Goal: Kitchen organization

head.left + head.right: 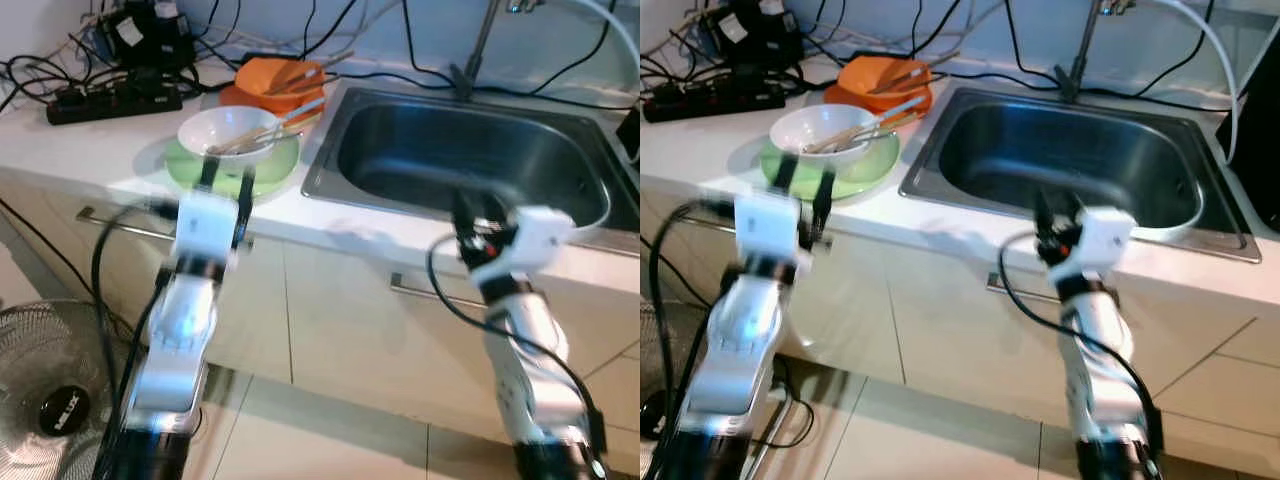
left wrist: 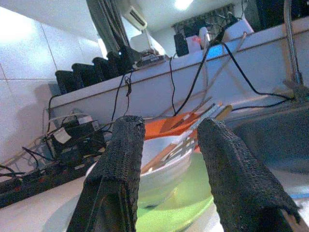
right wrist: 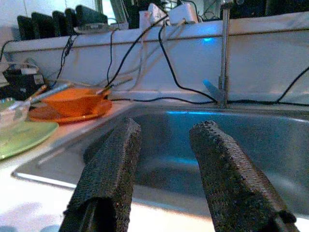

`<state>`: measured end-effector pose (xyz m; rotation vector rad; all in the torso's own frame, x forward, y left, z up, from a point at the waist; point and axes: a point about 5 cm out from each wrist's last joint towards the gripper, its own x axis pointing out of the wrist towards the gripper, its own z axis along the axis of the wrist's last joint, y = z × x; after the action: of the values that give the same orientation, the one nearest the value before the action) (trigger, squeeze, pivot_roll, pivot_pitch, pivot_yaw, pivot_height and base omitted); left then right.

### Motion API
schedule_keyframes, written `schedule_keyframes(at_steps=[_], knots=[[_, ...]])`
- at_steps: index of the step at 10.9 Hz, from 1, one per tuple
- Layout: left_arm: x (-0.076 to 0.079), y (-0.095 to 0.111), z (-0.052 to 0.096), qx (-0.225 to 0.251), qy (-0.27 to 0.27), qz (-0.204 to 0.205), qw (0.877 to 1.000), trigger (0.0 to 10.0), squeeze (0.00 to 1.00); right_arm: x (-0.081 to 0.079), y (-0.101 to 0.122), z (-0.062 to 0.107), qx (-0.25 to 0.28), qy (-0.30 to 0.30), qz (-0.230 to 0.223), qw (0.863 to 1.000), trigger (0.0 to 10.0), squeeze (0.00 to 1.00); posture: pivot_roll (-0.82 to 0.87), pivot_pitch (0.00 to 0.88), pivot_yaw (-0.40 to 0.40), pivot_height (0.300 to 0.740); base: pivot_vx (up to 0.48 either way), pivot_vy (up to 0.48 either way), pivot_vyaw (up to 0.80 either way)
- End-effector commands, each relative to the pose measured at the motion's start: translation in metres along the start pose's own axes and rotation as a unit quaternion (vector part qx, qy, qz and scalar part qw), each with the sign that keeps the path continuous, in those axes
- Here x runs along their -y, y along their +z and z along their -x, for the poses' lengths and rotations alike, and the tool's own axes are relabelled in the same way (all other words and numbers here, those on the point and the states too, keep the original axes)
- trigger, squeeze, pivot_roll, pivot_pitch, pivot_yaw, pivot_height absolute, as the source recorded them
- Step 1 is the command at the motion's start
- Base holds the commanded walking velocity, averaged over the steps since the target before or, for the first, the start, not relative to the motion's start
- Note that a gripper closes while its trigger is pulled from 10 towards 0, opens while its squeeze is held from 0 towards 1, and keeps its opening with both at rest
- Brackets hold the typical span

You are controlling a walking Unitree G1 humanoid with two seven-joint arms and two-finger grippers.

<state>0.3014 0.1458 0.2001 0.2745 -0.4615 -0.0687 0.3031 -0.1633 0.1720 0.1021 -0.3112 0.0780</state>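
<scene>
Standing at the white countertop [image 1: 100, 150], beside the stainless steel sink [image 1: 470, 160], the robot aims its left gripper [image 1: 226, 180], fingers spread, at the white bowl [image 1: 225, 132] of chopsticks [image 1: 262, 132] on the green plate [image 1: 270, 172] directly ahead; right gripper [image 1: 470, 215], open, faces the sink.

power strip [image 1: 112, 101] back-left | cables [image 1: 420, 60] along wall | fan [image 1: 50, 395] on floor

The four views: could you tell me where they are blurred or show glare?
Left eye view: left gripper and right gripper smeared by motion blur; white bowl fairly sharp. Left wrist view: fingers soft, ceiling light glaring. Right wrist view: blue glare on the sink wall.
</scene>
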Motion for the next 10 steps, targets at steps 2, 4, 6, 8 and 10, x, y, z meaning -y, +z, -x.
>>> schedule_keyframes(at_steps=[2, 4, 6, 8, 10], knots=[[0.008, -0.006, -0.009, -0.015, -0.012, 0.008, 1.0, 10.0, 0.0, -0.013, -0.003, -0.015, -0.011, 0.007, -0.019, 1.0, 10.0, 0.0, 0.15, 0.014, -0.009, 0.74, 0.0, 0.0, 0.0], [0.023, -0.006, -0.022, -0.02, -0.033, 0.01, 0.999, 10.0, 0.0, -0.028, -0.006, -0.03, -0.017, 0.024, -0.028, 0.999, 10.0, 0.0, 0.16, 0.012, -0.016, 0.74, 0.0, 0.0, 0.0], [0.029, -0.005, -0.028, -0.021, -0.034, 0.016, 0.999, 10.0, 0.0, -0.033, -0.005, -0.037, -0.014, 0.024, -0.035, 0.999, 10.0, 0.0, 0.16, 0.018, -0.013, 0.74, 0.0, 0.0, 0.0], [0.027, -0.007, -0.026, -0.021, -0.029, 0.016, 0.999, 10.0, 0.0, -0.029, -0.007, -0.037, -0.016, 0.018, -0.031, 0.999, 10.0, 0.0, 0.16, 0.022, -0.013, 0.74, 0.0, 0.0, 0.0], [0.025, -0.007, -0.025, -0.02, -0.024, 0.016, 0.999, 10.0, 0.0, -0.027, -0.008, -0.037, -0.017, 0.016, -0.03, 0.999, 10.0, 0.0, 0.16, 0.013, -0.011, 0.74, 0.0, 0.0, 0.0]])
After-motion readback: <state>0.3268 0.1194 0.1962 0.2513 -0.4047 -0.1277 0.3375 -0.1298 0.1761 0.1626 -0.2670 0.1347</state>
